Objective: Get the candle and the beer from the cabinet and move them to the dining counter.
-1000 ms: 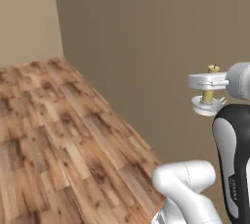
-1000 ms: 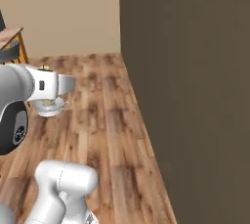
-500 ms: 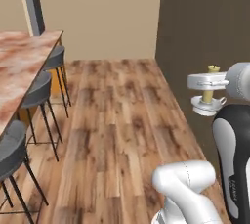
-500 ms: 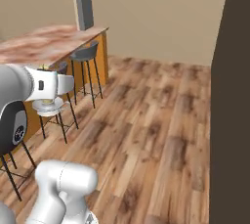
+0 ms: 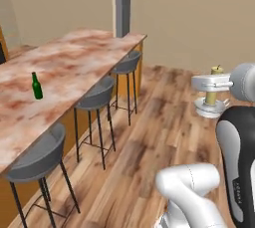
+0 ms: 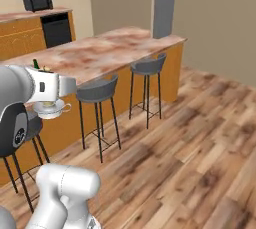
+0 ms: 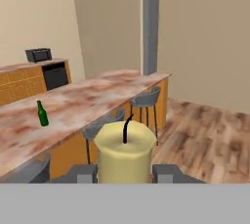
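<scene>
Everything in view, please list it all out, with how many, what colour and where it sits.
Beer bottle: one, dark green, standing upright on the dining counter.
Dining counter: one, reddish-brown and cream marbled top on an orange base, left of the floor.
Stools: three in the left base view, grey seats on thin dark legs, along the counter's near side.
Pillar: one, grey, at the counter's far end.
Low cupboards: orange, beyond the counter, with a dark appliance front set in.
Small box appliance: one, dark, on top of those cupboards.
Floor: brown wood planks.
Candle: one, pale cream-yellow with a dark wick, held between the fingers.
Gripper: one, shut on the candle.
</scene>
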